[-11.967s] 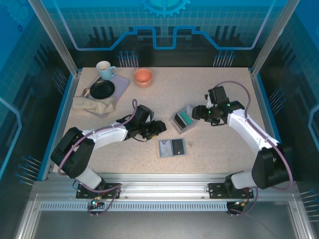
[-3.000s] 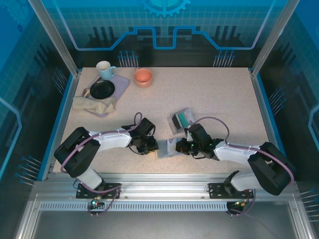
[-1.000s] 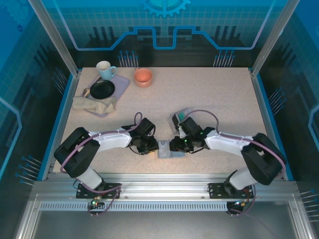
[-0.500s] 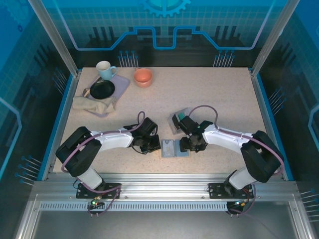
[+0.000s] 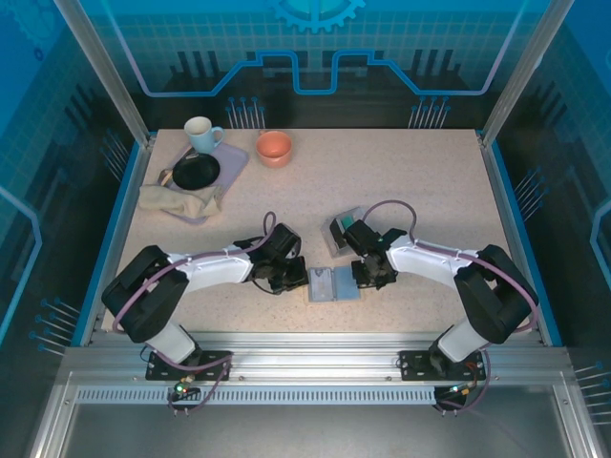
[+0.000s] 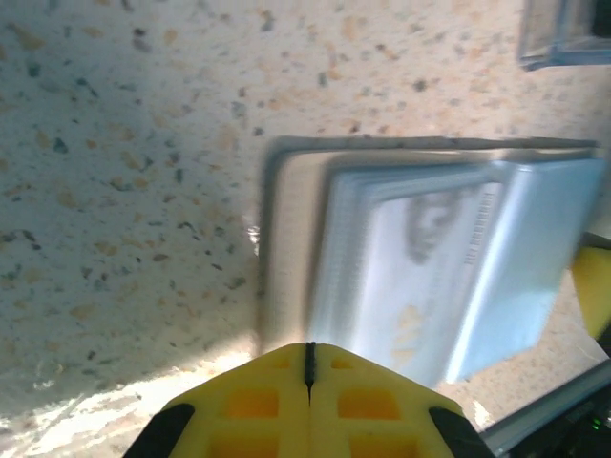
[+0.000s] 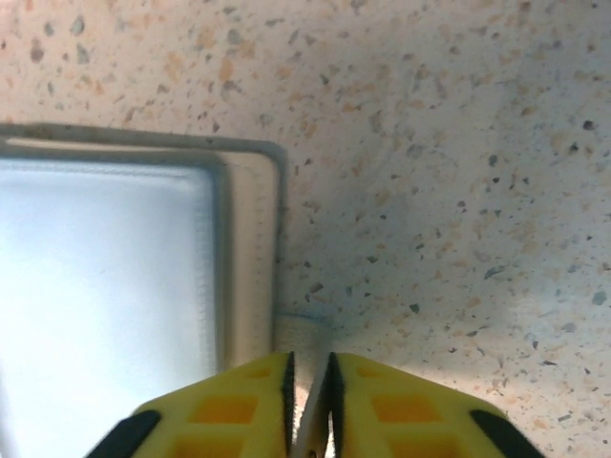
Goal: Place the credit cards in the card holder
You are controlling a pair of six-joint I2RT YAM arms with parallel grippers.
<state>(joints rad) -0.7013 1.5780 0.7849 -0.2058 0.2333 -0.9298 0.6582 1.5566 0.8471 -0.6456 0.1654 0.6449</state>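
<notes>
At the near middle of the desk (image 5: 420,191), the card holder (image 5: 333,284) is found lying open and flat, grey inner face up. In the left wrist view a pale credit card (image 6: 420,277) is seen resting on that inner face; whether it is seated in a pocket or merely laid on top cannot be told, as the view is blurred. Just beyond the holder, on its far side, a clear box (image 5: 346,230) is noted, with at least one teal card visible in it. The task is therefore judged to be partly done at most: one card is at the holder, and the credit cards (image 5: 355,229) in the box are left to be transferred. Both arms are stretched low across the desk and angled inward towards each other. The left pincer (image 5: 294,277) is placed just beside the holder's left edge, its fingers pressed together with nothing between them. The right pincer (image 5: 366,275) is placed just beside the right edge, its fingers drawn almost together with only a narrow slit between them; nothing is seen held. Contact with the holder cannot be confirmed for either pincer.
</notes>
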